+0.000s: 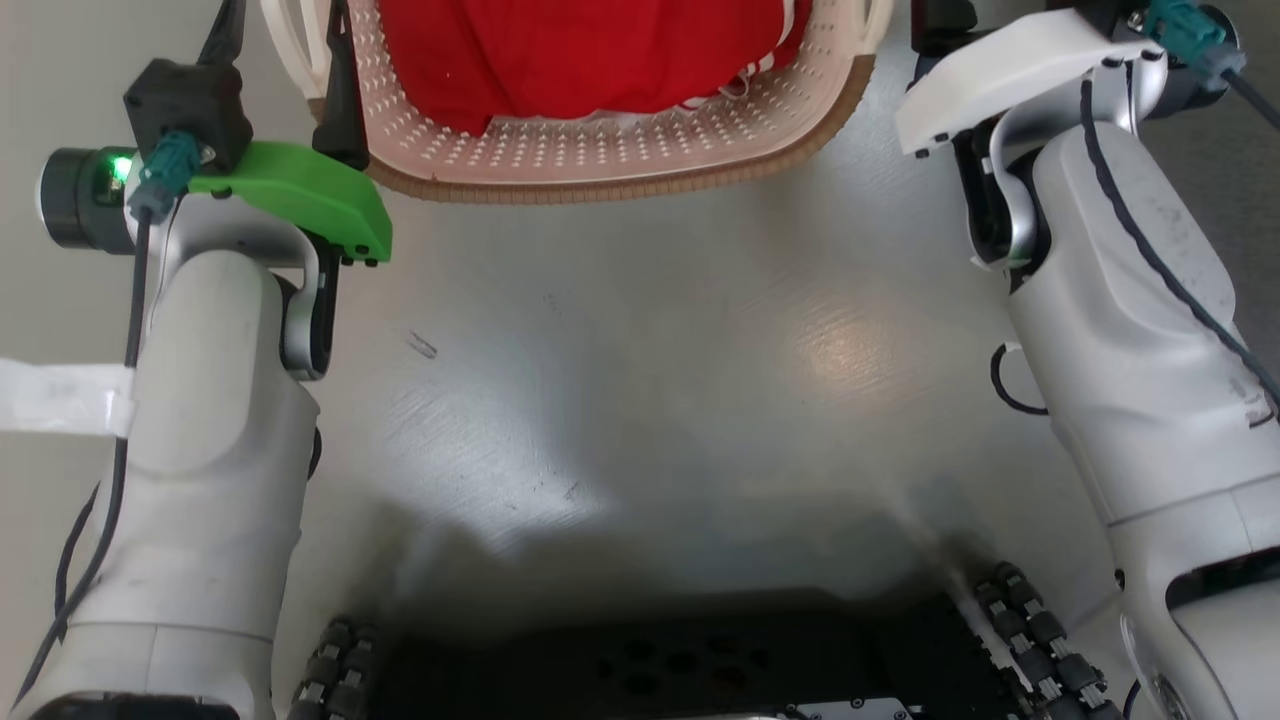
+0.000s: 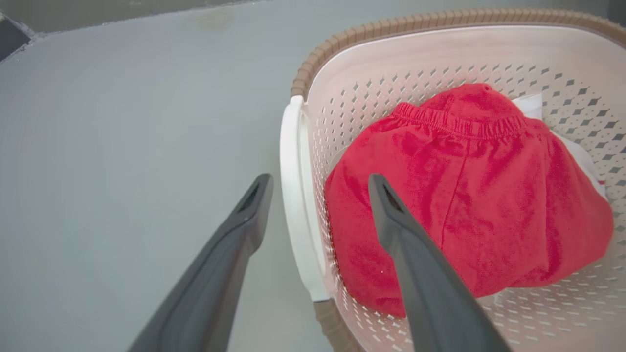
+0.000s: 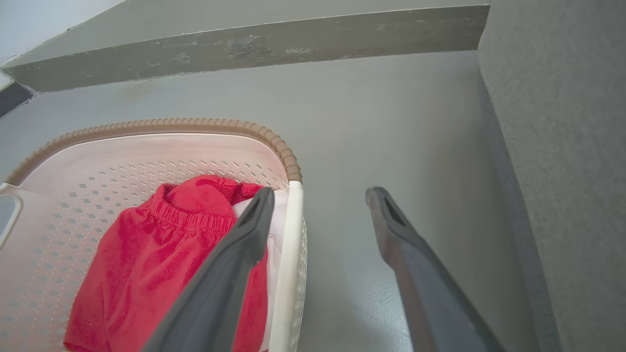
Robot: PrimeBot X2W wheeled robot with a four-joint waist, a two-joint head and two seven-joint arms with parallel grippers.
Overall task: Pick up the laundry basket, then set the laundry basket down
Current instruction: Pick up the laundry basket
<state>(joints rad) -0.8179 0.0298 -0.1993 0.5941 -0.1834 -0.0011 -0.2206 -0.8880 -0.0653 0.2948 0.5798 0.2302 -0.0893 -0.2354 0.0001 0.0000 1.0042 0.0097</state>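
The laundry basket (image 1: 600,185) is cream-white and perforated, with a brown woven-look rim, and sits over the grey floor at the top centre of the head view. A red garment (image 1: 580,50) lies inside it on something white. In the left wrist view my left gripper (image 2: 319,178) is open, its fingers on either side of the basket's white side handle (image 2: 292,195): one outside, one inside over the garment (image 2: 464,195). My right gripper (image 3: 320,193) is open in the same way around the other handle (image 3: 292,234). Whether any finger touches a handle I cannot tell.
A low grey ledge (image 3: 244,46) runs along the floor behind the basket. A grey textured surface (image 3: 552,146) rises close on the right gripper's outer side. My black wheeled base (image 1: 660,660) is at the bottom of the head view. A strip of white tape (image 1: 60,395) lies at the left.
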